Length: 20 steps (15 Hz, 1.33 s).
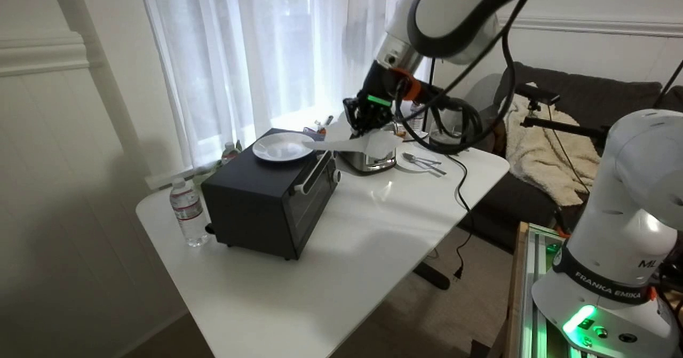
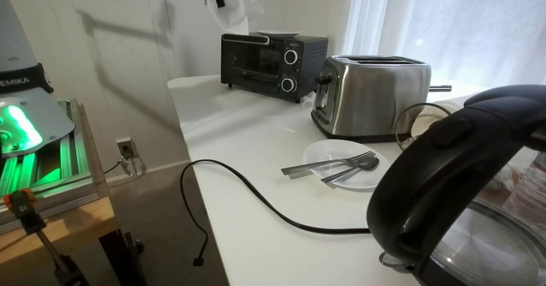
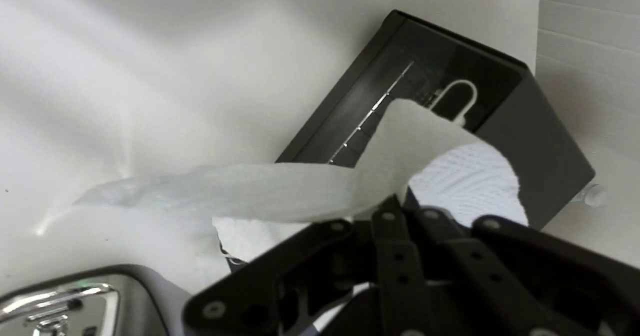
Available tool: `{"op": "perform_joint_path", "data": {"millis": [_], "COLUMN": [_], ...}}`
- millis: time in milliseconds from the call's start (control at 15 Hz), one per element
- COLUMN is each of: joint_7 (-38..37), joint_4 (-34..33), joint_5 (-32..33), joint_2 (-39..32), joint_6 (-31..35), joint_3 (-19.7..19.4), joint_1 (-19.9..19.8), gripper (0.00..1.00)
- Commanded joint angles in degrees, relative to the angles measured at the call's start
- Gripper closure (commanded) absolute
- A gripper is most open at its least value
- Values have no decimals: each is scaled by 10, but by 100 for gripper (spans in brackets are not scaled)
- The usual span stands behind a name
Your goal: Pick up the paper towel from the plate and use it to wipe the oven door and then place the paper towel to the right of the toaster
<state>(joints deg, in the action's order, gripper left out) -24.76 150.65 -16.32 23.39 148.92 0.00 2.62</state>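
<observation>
My gripper (image 1: 368,126) is shut on the white paper towel (image 1: 341,144) and holds it in the air. The towel hangs in folds from the fingers in an exterior view (image 2: 232,11). In the wrist view the fingertips (image 3: 402,201) are nearly together, with towel (image 3: 260,191) spreading out on both sides. The white plate (image 1: 275,149) lies on top of the black oven, bare where visible; its rim also shows in an exterior view (image 2: 279,33). The oven door (image 2: 251,60) is closed, with its handle along the top. The silver toaster (image 2: 379,96) stands beside the oven, partly behind the gripper in an exterior view (image 1: 363,163).
A second plate (image 2: 315,151) with a fork and spoon lies beside the toaster. A kettle (image 2: 435,183) with a black handle stands near it, and a black cord (image 2: 256,192) runs over the table edge. A water bottle (image 1: 188,214) stands behind the oven.
</observation>
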Motion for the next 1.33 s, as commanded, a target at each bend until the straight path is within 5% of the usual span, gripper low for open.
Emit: {"op": "perform_joint_path", "data": {"millis": [0, 67, 200, 333, 400, 533, 867, 1267], "joint_7": [-22, -19, 12, 35, 18, 29, 29, 117], "joint_4": [145, 72, 98, 95, 94, 92, 87, 33], "joint_5": [-88, -109, -188, -284, -217, -258, -263, -380], "joint_2": [69, -12, -40, -74, -40, -73, -84, -105], "joint_6": [123, 142, 233, 299, 241, 282, 288, 231], "joint_3": [7, -4, -6, -52, -18, -41, -48, -170], "joint_1": [5, 11, 20, 83, 31, 64, 72, 158], "gripper": [100, 100, 100, 100, 99, 99, 99, 100]}}
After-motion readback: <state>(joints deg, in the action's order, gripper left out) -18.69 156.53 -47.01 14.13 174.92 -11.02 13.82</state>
